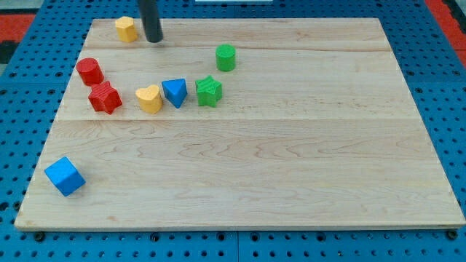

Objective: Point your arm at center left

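My tip rests on the wooden board near the view's top left. A yellow hexagon block lies just to the tip's left. Below it, toward the left edge, sit a red cylinder and a red star. To their right lie a yellow heart, a blue triangle and a green star in a row. A green cylinder sits above the green star. A blue cube lies at the bottom left.
The board lies on a blue pegboard surface that surrounds it on all sides. A red patch shows at the view's top left corner.
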Robot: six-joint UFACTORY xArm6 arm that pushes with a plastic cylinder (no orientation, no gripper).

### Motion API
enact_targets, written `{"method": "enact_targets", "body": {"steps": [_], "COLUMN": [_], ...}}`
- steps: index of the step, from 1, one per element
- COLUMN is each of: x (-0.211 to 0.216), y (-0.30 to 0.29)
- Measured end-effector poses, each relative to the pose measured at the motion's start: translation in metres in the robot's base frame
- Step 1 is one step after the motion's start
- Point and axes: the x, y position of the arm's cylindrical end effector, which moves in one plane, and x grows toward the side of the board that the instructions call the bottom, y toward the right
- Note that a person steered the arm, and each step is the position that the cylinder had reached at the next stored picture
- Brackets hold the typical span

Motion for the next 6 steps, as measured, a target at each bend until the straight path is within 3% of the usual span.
{"method": "enact_targets", "body": {"steps": [1, 4, 5, 6], "x": [0.038, 0.042, 0.137, 0.171], "y": [-0.011, -0.171, -0.155, -0.111]}}
